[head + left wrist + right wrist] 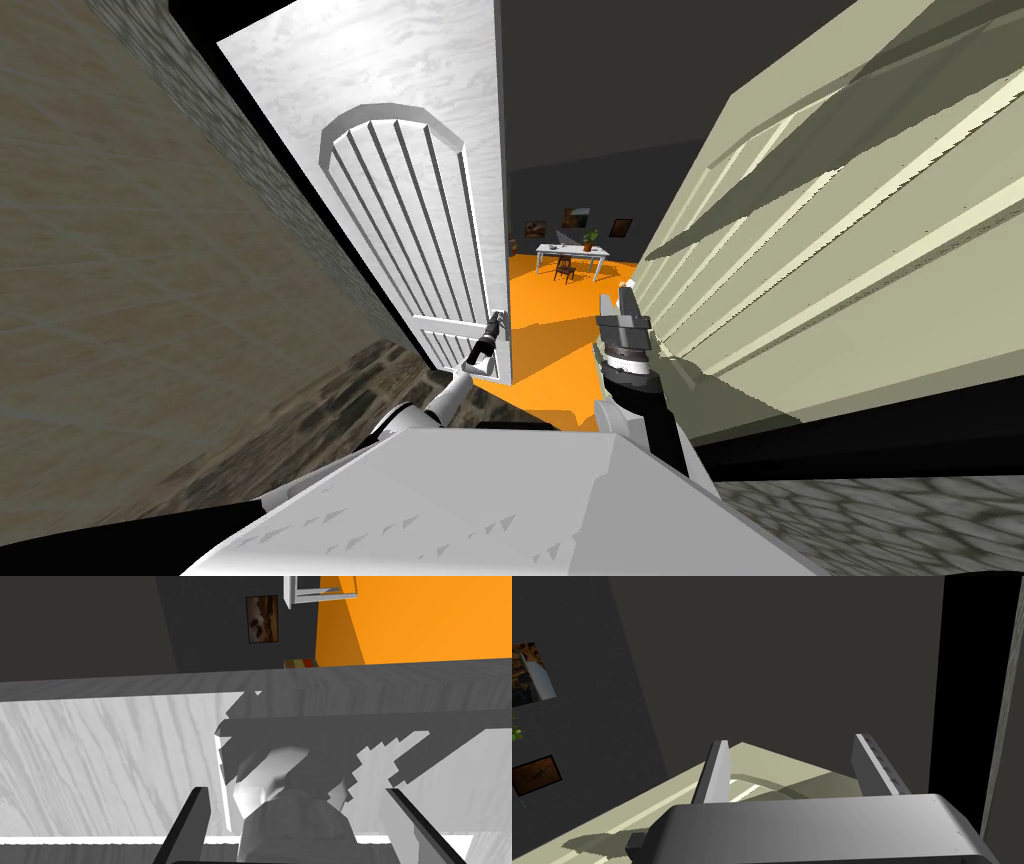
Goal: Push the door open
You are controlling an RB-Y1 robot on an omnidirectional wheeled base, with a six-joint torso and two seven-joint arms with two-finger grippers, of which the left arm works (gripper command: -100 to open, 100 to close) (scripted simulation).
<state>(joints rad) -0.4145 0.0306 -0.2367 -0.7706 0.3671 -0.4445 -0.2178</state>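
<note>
Door (400, 80) half open: my left gripper (497, 322), fingers spread either side of its knob (270, 776), has more pushing to do; right gripper (791, 741), also spread, idles.

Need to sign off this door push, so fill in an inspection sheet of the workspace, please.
Surface: grey stone-patterned floor on this side; orange floor beyond the gap.
Job's things: white door, partly open; its handle lies within the left hand.
Clutter: nothing seen.
Hands: left hand open around the handle; right hand open, beside a pale green door.
Cables: nothing seen.
Surroundings: dark wall with pictures, white table, chair and plant in the room beyond.
</note>
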